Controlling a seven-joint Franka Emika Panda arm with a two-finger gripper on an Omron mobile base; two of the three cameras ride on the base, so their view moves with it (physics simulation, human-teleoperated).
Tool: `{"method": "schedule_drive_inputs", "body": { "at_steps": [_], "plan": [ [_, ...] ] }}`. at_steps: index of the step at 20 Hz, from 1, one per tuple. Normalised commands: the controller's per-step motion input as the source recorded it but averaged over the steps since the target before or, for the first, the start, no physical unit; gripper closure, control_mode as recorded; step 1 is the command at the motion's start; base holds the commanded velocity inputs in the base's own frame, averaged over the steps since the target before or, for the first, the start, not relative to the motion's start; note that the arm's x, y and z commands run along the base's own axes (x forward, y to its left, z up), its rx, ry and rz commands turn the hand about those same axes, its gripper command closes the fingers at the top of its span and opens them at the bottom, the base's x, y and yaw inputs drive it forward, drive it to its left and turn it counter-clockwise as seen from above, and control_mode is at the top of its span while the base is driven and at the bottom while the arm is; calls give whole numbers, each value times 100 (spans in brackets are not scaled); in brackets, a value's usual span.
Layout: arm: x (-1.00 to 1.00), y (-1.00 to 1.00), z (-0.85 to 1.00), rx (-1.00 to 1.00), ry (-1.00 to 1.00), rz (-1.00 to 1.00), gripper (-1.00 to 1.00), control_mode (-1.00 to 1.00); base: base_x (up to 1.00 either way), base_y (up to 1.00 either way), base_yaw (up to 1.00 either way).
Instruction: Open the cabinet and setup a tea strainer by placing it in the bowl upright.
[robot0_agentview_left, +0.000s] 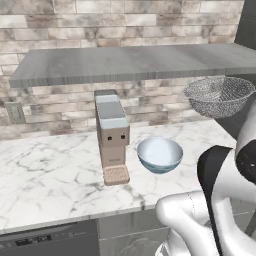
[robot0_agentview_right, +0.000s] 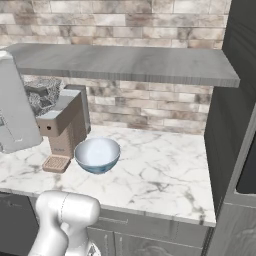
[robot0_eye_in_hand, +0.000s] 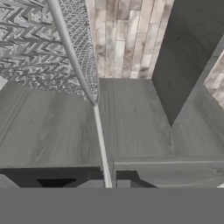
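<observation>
One strainer (robot0_agentview_left: 219, 95), silver mesh, upright in the air; one blue bowl (robot0_agentview_left: 160, 154) on the table (robot0_agentview_left: 55, 170). The closed hand apparently grips its handle (robot0_eye_in_hand: 101, 144).

Rendered kitchen: marble worktop (robot0_agentview_left: 55, 165) against a brick backsplash (robot0_agentview_left: 125, 20), grey shelf (robot0_agentview_left: 130, 62) above, coffee machine (robot0_agentview_left: 112, 135) and bowl (robot0_agentview_left: 160, 154) on the worktop, wall outlet (robot0_agentview_left: 15, 113), dark cabinets (robot0_agentview_right: 235, 110), appliance panel (robot0_agentview_left: 47, 240) below.

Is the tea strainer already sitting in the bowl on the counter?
No. In the left base view the tea strainer hangs in the air up by the shelf, well above and to the right of the bowl, which holds nothing.
</observation>
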Motion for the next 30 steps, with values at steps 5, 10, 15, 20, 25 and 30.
{"method": "schedule_drive_inputs", "body": {
  "at_steps": [5,10,15,20,25,30],
  "plan": [
    [-25,-72,-59,31,-9,-3,100,-100,0,0,0],
    [-58,-30,-39,24,-12,5,100,-100,0,0,0],
    [-48,0,-31,1,-1,17,100,-100,0,0,0],
    [2,-6,-29,-3,2,26,100,-100,0,0,0],
    [10,-22,-25,-3,0,29,100,-100,0,0,0],
    [42,-16,-40,-3,9,24,100,-100,0,0,0]
  ]
}}
